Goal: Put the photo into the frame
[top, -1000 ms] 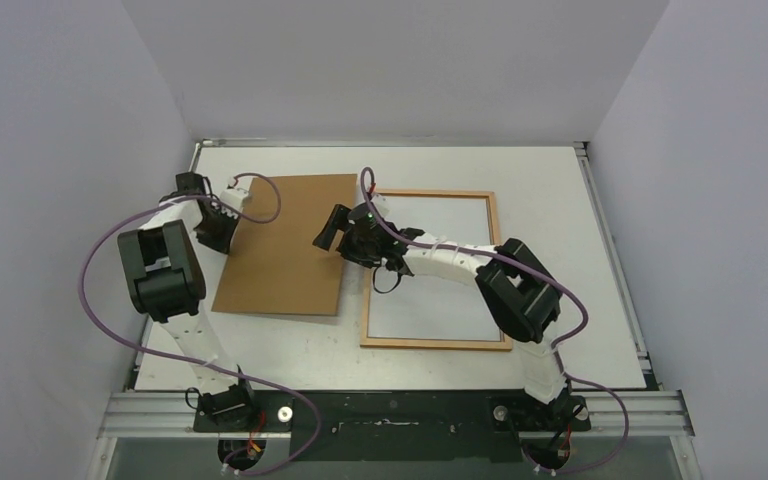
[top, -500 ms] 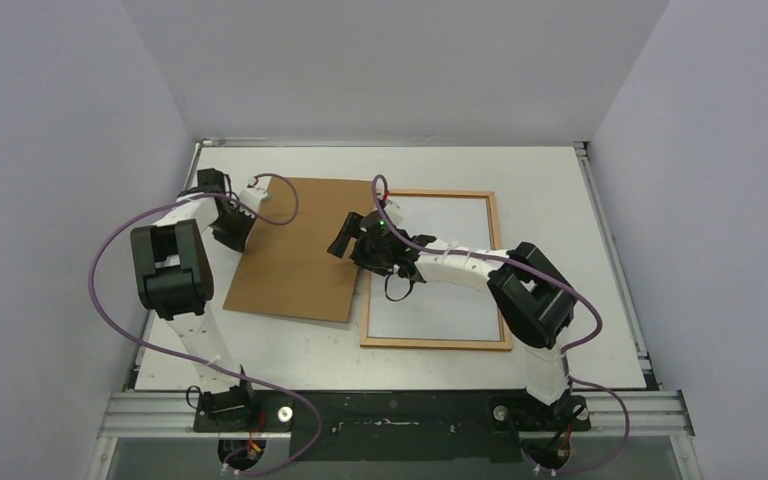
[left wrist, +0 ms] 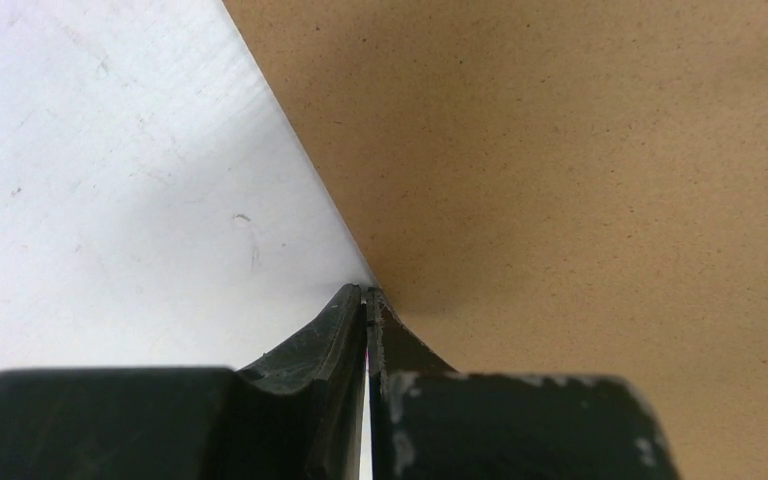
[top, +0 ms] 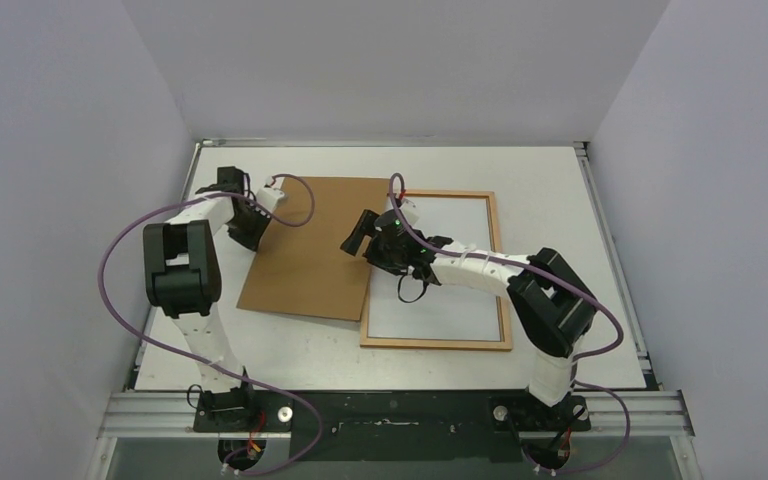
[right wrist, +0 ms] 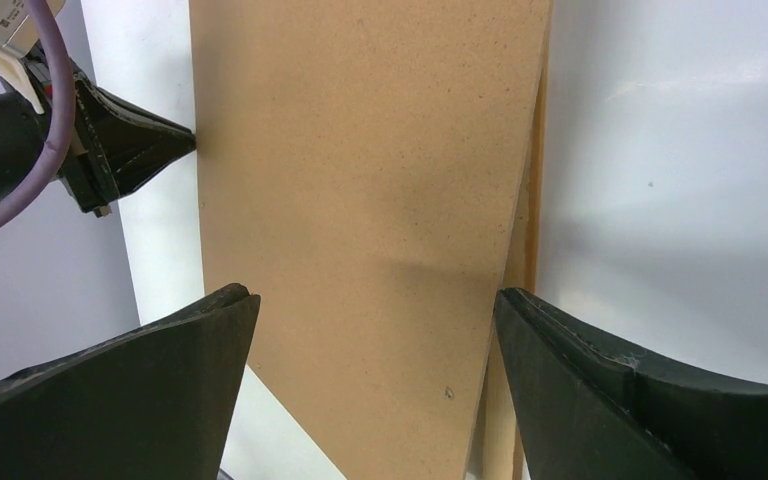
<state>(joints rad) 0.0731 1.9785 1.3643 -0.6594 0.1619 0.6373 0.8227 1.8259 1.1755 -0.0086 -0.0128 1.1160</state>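
Light-brown wood runs round the frame (top: 436, 343), a big rectangle lying flat at the right middle of the top view. Its long sides go up and down the picture. Inside it looks white. I cannot tell if that is the white back of the photo or just the table (top: 560, 190) seen through the clear pane, so I cannot say where the photo is. A plain brown board (top: 310, 250) lies just left of the frame. It is turned a little, with its top leaning right, so its right edge sits over the frame's left strip. The right gripper (top: 357, 234) is the nearer one to the frame. It hangs over that right edge with its jaws wide apart and holds nothing. The left gripper (top: 256, 231) is at the far left side of the board. Its jaws are pressed shut, with the tips right against the board's left edge. I think the next move slides the board to the right, so what matters is that the frame lies right of the board.
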